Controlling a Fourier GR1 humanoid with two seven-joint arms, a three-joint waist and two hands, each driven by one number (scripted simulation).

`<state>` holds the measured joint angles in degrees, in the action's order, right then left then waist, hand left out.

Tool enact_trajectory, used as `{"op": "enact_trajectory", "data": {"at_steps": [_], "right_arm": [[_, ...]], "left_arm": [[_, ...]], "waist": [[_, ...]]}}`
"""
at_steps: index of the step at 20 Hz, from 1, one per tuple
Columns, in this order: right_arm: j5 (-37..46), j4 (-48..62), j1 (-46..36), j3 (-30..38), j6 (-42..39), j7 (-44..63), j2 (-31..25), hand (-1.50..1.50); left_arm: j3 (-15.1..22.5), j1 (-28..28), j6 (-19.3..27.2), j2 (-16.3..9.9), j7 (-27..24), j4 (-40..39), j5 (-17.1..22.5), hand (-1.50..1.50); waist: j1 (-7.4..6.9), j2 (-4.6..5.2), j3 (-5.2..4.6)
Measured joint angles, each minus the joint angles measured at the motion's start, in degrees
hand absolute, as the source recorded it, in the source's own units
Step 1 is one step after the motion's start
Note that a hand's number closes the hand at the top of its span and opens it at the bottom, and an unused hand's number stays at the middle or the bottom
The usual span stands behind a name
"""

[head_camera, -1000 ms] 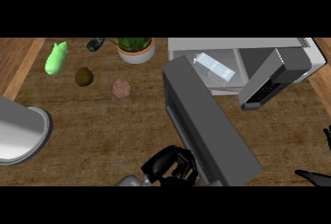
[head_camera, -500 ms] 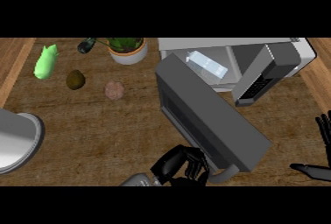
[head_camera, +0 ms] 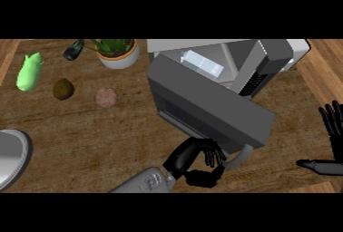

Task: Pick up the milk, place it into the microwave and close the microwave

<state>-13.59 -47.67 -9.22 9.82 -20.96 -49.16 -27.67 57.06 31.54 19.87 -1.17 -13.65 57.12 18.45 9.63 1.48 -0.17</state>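
Late stage of the task, seen from above. The milk, a pale box with flat, light-blue-tinted faces, already lies inside the microwave, so picking up and placing appear complete; what is left is closing. The microwave door, a broad, flat, dark grey panel with a smooth matte face and a darker window strip, stands swung out over the table, part-way between open and shut. The left hand, black and glossy, rests against the door's lower outer edge beside the curved grey door handle, its fingers bent against the panel in a pushing pose; nothing is seen gripped in it. The right hand shows at the right edge, fingers straight and spread, thumb out to the side, holding nothing and at rest. The microwave body is a light grey box with a vented side and a white interior. The table has a brown wood-grain surface. Left of the door lie a bright green, smooth, elongated vegetable, a dark olive oval fruit and a dull pinkish, rough-looking round lump; behind them stands a white pot with a leafy plant, a dark green leaf hanging out on a stem. A rounded metal bowl shows at the left edge.
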Motion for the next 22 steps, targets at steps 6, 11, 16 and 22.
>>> {"op": "enact_trajectory", "data": {"at_steps": [6, 11, 16, 22], "right_arm": [[-1.2, -3.6, -1.8, -2.1, -1.3, 2.8, -0.6, -1.50], [-2.1, -6.1, -3.3, -3.4, -2.1, 5.0, -1.6, -1.50], [-3.6, -8.2, -5.2, -3.6, -2.7, 6.6, -2.4, -1.50], [-5.6, -10.5, -7.2, -4.4, -4.5, 8.6, -3.2, -1.50]], "left_arm": [[-0.8, 6.7, 3.9, 0.5, -1.2, -0.9, 3.6, 1.50], [-2.2, 12.3, 6.5, 0.8, -1.8, -2.4, 6.5, 1.50], [-3.8, 17.3, 8.3, 1.0, -1.7, -4.6, 9.2, 1.50], [-5.6, 22.2, 9.8, 0.6, -1.6, -8.5, 11.8, 1.50]], "waist": [[2.68, 0.53, -0.05], [5.06, 1.14, 0.02], [7.48, 1.84, 0.16], [9.76, 2.82, 0.31]]}}
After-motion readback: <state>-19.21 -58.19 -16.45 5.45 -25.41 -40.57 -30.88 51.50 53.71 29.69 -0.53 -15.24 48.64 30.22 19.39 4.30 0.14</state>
